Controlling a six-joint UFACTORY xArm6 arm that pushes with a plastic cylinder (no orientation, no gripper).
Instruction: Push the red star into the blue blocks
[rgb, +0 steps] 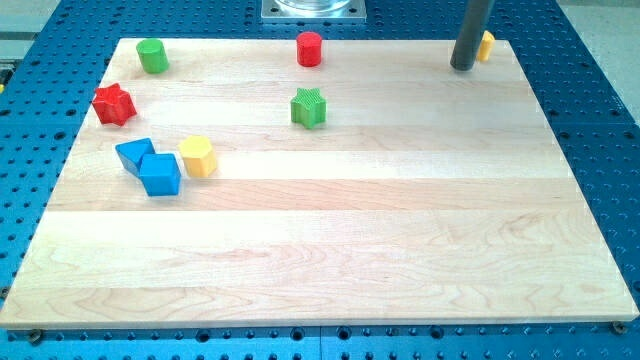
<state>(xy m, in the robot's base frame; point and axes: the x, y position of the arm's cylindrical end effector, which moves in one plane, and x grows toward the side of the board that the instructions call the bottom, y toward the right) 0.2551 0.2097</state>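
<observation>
Jawless, my tip (462, 67) sits at the wooden board's (330, 250) top-right corner; red star block (114, 104) and blue blocks (150, 166) lie near its left edge.

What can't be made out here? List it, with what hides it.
- Yellow block at the view's top right: my rod covers most of it, so its shape is unclear.
- My tip: contact with that block cannot be told.
- Rod's upper part: cut off by the view's top edge.
- Blue blocks: they overlap, so the rear one's shape is uncertain.
</observation>
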